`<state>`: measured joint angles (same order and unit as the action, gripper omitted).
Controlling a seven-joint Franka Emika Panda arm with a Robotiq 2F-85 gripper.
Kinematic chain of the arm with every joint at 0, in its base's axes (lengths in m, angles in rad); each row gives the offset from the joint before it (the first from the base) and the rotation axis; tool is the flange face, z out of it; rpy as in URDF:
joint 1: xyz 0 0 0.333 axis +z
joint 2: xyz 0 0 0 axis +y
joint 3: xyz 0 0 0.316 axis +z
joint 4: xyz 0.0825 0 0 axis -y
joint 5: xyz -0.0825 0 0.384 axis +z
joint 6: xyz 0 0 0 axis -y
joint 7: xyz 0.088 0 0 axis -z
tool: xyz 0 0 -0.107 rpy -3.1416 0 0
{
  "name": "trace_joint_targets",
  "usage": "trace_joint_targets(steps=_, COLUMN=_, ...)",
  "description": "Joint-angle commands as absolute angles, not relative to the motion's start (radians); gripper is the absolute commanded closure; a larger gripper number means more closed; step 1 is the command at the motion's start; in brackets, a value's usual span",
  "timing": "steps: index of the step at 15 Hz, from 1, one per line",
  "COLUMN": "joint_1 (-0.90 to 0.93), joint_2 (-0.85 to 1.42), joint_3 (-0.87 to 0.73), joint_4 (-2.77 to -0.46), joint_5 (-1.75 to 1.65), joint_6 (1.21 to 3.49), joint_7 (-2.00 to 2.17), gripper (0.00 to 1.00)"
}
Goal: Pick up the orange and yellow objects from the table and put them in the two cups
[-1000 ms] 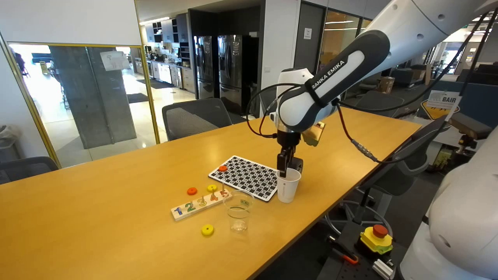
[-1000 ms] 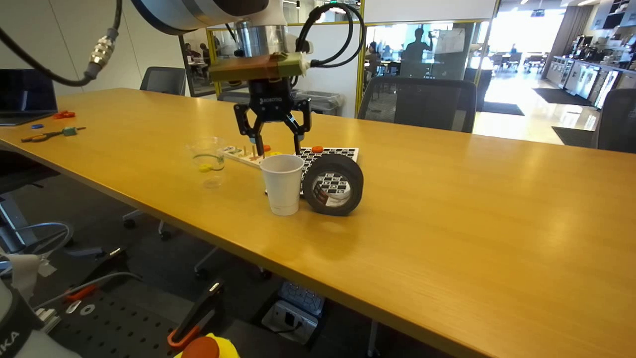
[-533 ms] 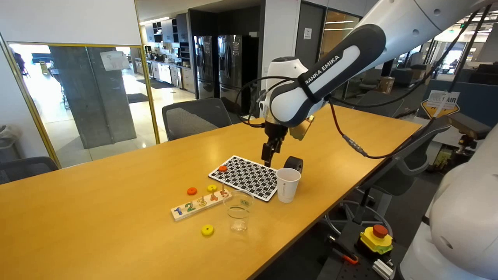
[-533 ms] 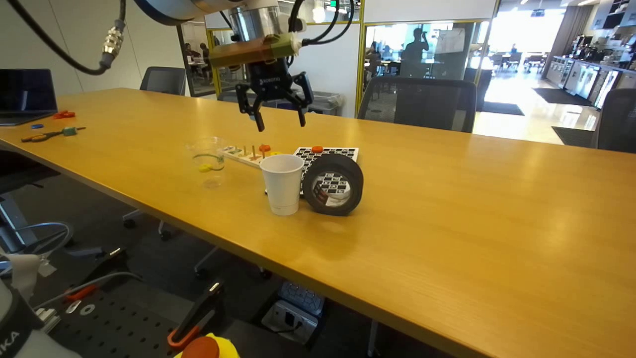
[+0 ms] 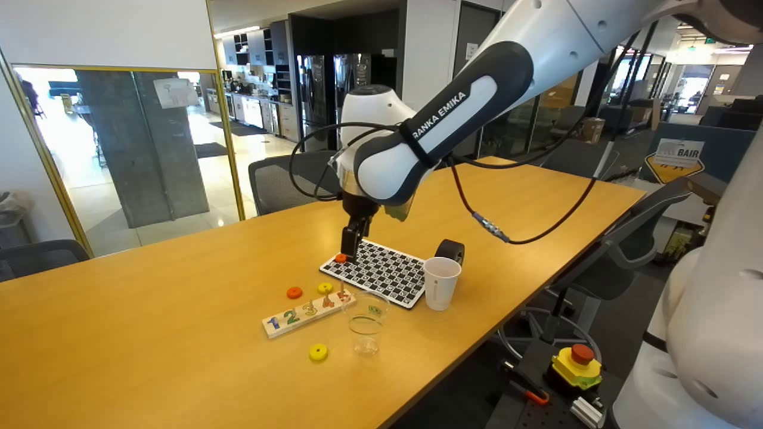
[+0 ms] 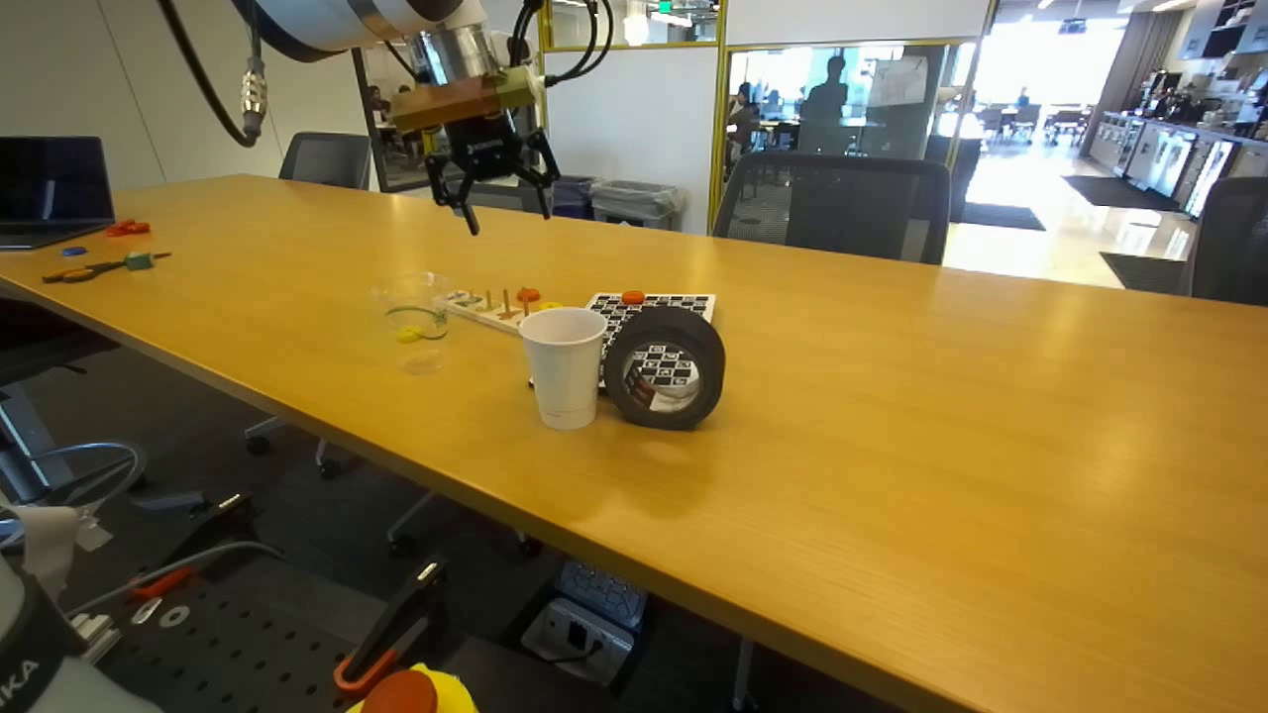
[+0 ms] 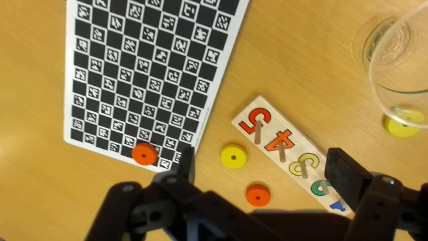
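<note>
My gripper [image 7: 267,167] is open and empty, held above the table; it also shows in both exterior views [image 5: 350,250] [image 6: 510,224]. Between its fingers, in the wrist view, a yellow disc [image 7: 233,156] and an orange disc [image 7: 257,195] lie on the table below. Another orange disc [image 7: 144,154] lies on the checkered board's corner. Another yellow disc [image 7: 399,129] lies beside the clear cup [image 7: 398,83], partly seen through it. The white cup [image 5: 441,289] stands upright near the table's edge, also in an exterior view [image 6: 563,376]; its inside is hidden. It is outside the wrist view.
A wooden number strip with upright pegs [image 7: 284,144] lies beside the discs. The checkered board [image 5: 381,274] lies flat behind the cups. A black tape roll [image 6: 664,368] stands on edge beside the white cup. A laptop [image 6: 54,188] and pliers [image 6: 94,269] are farther along the table [image 6: 892,426].
My gripper, open throughout, has risen away from the white cup and moved across the checkered board toward the loose discs. The cups and discs have not moved.
</note>
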<state>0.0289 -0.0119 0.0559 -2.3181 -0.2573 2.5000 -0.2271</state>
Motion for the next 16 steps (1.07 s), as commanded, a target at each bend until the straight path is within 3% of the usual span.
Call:
trace_joint_targets(steps=1, joint_1=0.065, joint_2=0.104, joint_3=0.080, joint_4=-2.203, joint_5=-0.230, joint_6=2.504, joint_7=-0.284, gripper=0.00)
trace_joint_targets(steps=7, joint_1=0.074, joint_2=0.244, joint_3=0.128, joint_4=-2.115, joint_5=-0.137, joint_6=2.467, joint_7=-0.382, gripper=0.00)
trace_joint_targets(steps=16, joint_1=0.087, joint_2=0.265, joint_3=0.168, joint_4=-2.151, joint_5=-0.127, joint_6=2.435, joint_7=-0.379, gripper=0.00)
